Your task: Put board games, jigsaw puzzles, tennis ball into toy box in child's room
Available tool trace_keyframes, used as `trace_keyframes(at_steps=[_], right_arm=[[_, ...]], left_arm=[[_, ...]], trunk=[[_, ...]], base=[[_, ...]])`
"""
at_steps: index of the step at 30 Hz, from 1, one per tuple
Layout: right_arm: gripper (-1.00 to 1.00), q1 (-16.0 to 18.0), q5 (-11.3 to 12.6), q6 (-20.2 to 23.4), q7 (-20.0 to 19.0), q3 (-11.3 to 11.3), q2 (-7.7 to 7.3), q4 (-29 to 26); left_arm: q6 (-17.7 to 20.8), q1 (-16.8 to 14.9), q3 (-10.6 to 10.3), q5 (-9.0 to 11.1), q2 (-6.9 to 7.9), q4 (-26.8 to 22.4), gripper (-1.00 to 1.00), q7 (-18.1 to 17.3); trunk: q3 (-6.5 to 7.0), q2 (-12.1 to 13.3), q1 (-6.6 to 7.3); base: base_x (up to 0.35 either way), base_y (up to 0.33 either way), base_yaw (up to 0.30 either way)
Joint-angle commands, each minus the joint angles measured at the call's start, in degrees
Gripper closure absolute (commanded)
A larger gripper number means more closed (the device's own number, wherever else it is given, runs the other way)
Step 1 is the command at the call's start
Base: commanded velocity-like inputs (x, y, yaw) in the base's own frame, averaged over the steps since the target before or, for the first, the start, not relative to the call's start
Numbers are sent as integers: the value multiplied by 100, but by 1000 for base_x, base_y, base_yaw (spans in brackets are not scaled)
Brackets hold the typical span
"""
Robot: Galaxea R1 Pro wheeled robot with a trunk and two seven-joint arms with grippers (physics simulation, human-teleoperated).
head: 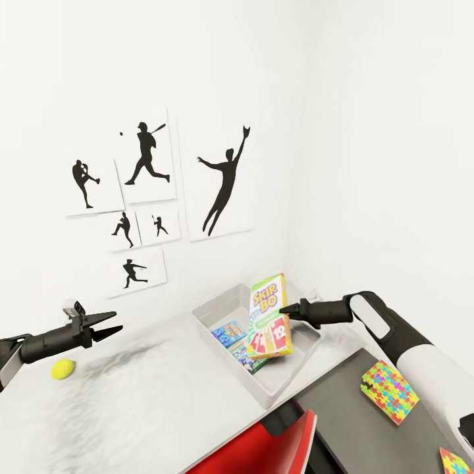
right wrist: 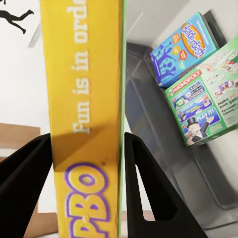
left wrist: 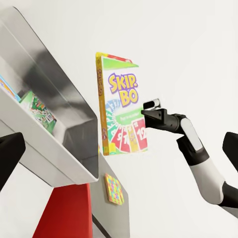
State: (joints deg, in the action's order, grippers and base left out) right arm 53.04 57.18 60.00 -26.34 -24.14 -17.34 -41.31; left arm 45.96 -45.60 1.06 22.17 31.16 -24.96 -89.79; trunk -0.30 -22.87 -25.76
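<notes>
White walls fill most of my head view, with black sports-silhouette pictures (head: 155, 197) hung in the left half of the frame. Below them the pale grey table (head: 131, 408) runs across the bottom, stepping down at lower right to its dark cabinet section (head: 342, 401), where one jigsaw puzzle (head: 389, 390) lies flat and a corner of a second puzzle (head: 455, 463) pokes in at the frame's bottom right corner. A red chair (head: 263, 447) sits at bottom centre.

Just right of centre is the toy box (head: 276, 382); the Monopoly box (right wrist: 208, 101) and the blue game (right wrist: 186, 47) already lie inside it. My right gripper (head: 284, 309) pinches the Skip-Bo box (head: 268, 316) by its edge, holding it upright over the toy box. My left gripper (head: 108, 326) hangs at lower left with its fingers spread and empty, just above the tennis ball (head: 62, 368) on the table.

My worry is the release: let go while Skip-Bo stands on end and I judge it could tip against the sloped wall and topple out, or wedge upright.
</notes>
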Motion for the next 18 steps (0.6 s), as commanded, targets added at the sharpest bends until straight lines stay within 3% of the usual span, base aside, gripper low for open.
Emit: trace_keyframes(at_steps=[1, 11, 18], right_arm=[[100, 8, -36, 0, -59, -26, -7, -5], [100, 41, -45, 0, -59, 4, -23, -24], [100, 301, -43, 0, -94, -27, -15, 43]], left_arm=[[61, -1, 0, -2, 2, 0, -100, -21], [57, -1, 1, -2, 4, 0, -100, -21], [58, -1, 3, -2, 4, 0, -100, -21]], trunk=[[-3, -5, -2], [-3, -5, -2], [-3, -5, -2]], base=[[0, 0, 0], [0, 0, 0], [0, 0, 0]])
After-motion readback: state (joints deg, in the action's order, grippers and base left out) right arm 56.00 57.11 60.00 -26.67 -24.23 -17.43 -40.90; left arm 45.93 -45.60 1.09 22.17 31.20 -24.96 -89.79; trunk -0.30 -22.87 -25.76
